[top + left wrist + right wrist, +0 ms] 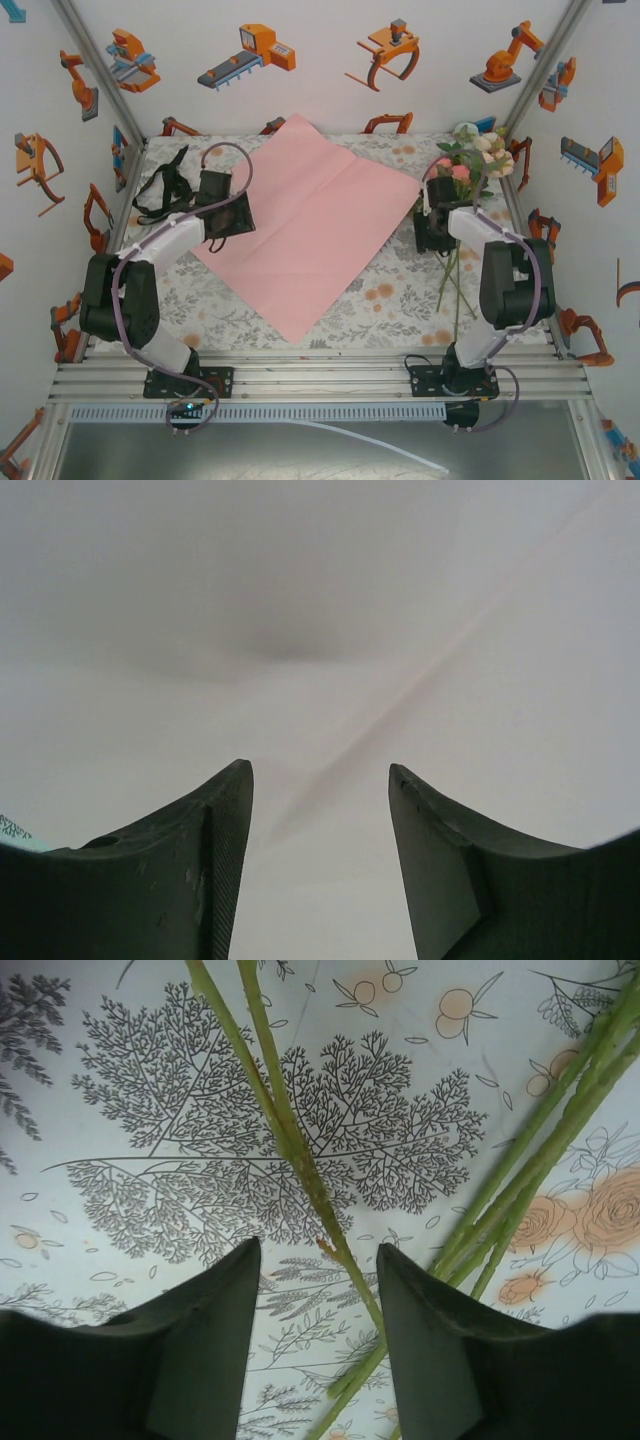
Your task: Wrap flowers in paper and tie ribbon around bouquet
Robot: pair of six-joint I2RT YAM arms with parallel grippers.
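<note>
So the paper is lying flat, pink face up, in the middle of the desk. It's turned like a diamond, with one corner pointing at the far edge and the opposite one pointing at the near edge.

The left gripper is hanging over the paper's left corner. In the left wrist view its fingers are standing apart with nothing between them, just plain pale sheet underneath, so it's released and not holding anything. I can't tell if the tips are actually touching the paper.

The ribbon is sitting in a loose black tangle near the far left corner of the desk, just beside the left gripper and off the paper.

The flowers are lying along the right side, off the paper. The blooms are bunching up toward the far right corner, and the stalks are running back toward the near edge. They're just beside the paper's right corner.

The right gripper is hovering over the stalks, just below the blooms. In the right wrist view its jaws are parted, with one thin green stalk passing through the gap. The fingers aren't pinching it as far as I can see, so it's straddling the stalk rather than clamping it. More stalks are crossing the leaf-print cloth on the right of that view.
</note>
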